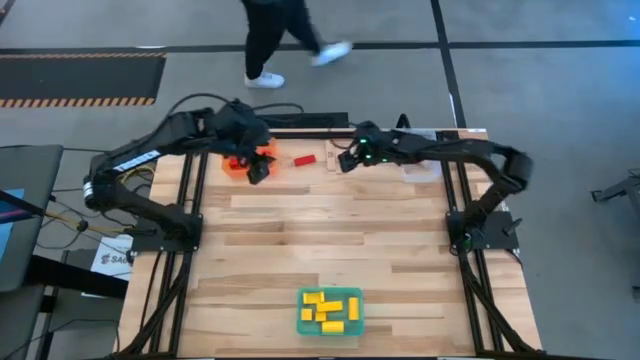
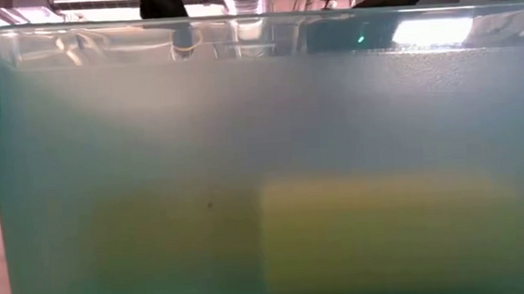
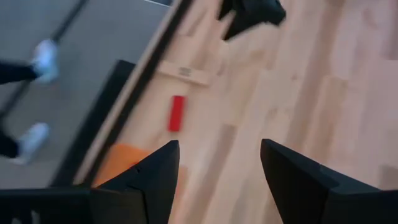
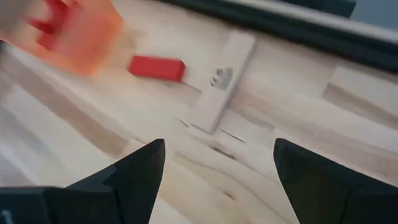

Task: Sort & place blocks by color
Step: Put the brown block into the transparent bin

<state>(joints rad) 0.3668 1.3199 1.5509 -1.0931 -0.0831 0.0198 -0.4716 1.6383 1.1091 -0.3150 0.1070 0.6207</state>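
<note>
Both tools spread, empty: left tool [image 1: 259, 170] over the orange tray [image 1: 240, 163], right tool [image 1: 343, 160] near a wood block [image 1: 334, 158]. Red block [image 1: 304, 159] lies between them; yellow blocks [image 1: 329, 309] fill the teal tray [image 1: 303, 325].

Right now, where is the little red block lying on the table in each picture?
High view: the red block lies near the table's far edge, between the two grippers.
Low view: not in it; the teal tray fills the picture.
Left wrist view: the red block lies beyond the fingers.
Right wrist view: it lies ahead.
Shared landmark: the pale wood block beside it.
</note>
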